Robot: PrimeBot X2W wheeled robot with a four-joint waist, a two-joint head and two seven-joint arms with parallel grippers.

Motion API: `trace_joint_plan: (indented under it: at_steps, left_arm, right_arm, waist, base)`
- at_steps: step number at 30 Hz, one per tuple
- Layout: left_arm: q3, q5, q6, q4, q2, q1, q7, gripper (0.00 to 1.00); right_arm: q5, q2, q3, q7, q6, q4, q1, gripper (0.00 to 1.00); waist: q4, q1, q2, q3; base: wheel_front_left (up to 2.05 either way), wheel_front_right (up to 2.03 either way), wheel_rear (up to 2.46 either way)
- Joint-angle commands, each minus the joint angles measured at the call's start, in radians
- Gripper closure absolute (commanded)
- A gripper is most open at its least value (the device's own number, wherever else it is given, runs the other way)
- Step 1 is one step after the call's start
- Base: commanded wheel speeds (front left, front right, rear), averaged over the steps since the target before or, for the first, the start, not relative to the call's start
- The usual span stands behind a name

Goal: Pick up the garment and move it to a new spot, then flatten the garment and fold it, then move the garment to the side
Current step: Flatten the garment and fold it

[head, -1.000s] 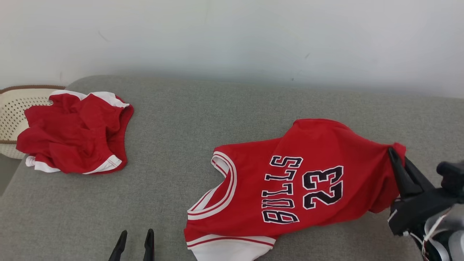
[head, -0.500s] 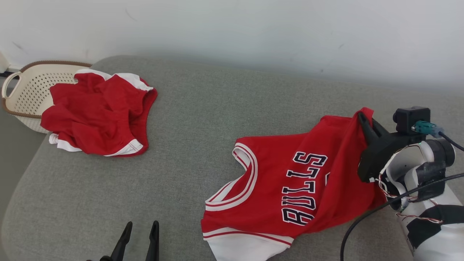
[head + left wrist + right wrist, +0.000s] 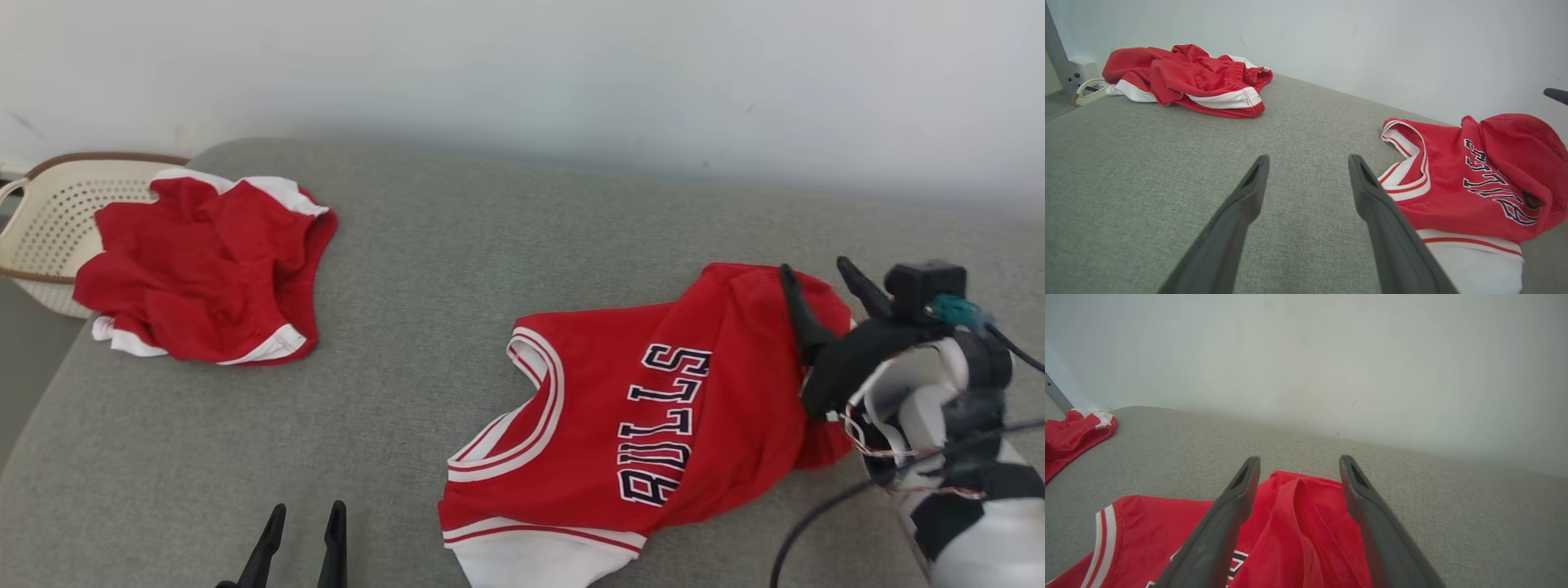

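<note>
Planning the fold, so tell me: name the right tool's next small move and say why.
Probably lift the right tool up and back off the jersey: its jaws stand open, astride a bunched ridge of cloth, gripping nothing.

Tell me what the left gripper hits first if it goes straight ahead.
Likely bare cushion: the left gripper points between shorts and jersey, wall beyond. Its tilt is hard to judge.
</note>
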Motion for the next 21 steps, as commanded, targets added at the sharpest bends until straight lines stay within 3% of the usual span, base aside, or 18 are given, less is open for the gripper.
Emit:
trace_joint_plan:
  at_steps: [1,5,11,17,21]
  left_arm:
    - [-0.001,0.005,0.002,-0.004,-0.001,0.014,-0.003,0.0]
    - [0.001,0.002,0.005,-0.01,0.0,0.023,-0.003,0.0]
    - [-0.002,0.003,0.006,-0.014,0.0,0.023,-0.003,0.0]
    - [0.003,0.008,0.001,-0.014,0.0,0.021,-0.003,0.0]
    - [0.002,0.009,-0.002,-0.011,0.0,0.012,-0.003,0.0]
  right_arm:
    - [0.009,-0.013,0.005,-0.017,0.0,-0.016,0.038,0.0]
    - [0.036,-0.055,-0.032,-0.077,0.0,-0.113,0.093,0.0]
    - [-0.004,-0.088,-0.195,-0.103,0.0,-0.291,0.27,0.0]
    - [-0.05,-0.037,-0.31,-0.042,0.0,-0.464,0.455,0.0]
    - [-0.068,-0.003,-0.322,0.014,0.0,-0.557,0.528,0.0]
  waist:
    - [-0.022,-0.0001,0.0,-0.009]
    - [-0.053,-0.0001,0.0,-0.006]
    - [-0.082,-0.0001,0.0,-0.002]
    - [-0.086,-0.0001,0.0,-0.002]
    - [-0.084,-0.0001,0.0,0.003]
  base:
    - [0.0,0.0,0.0]
    - [0.0,0.0,0.0]
    - [0.0,0.0,0.0]
    - [0.0,0.0,0.0]
    - [0.0,0.0,0.0]
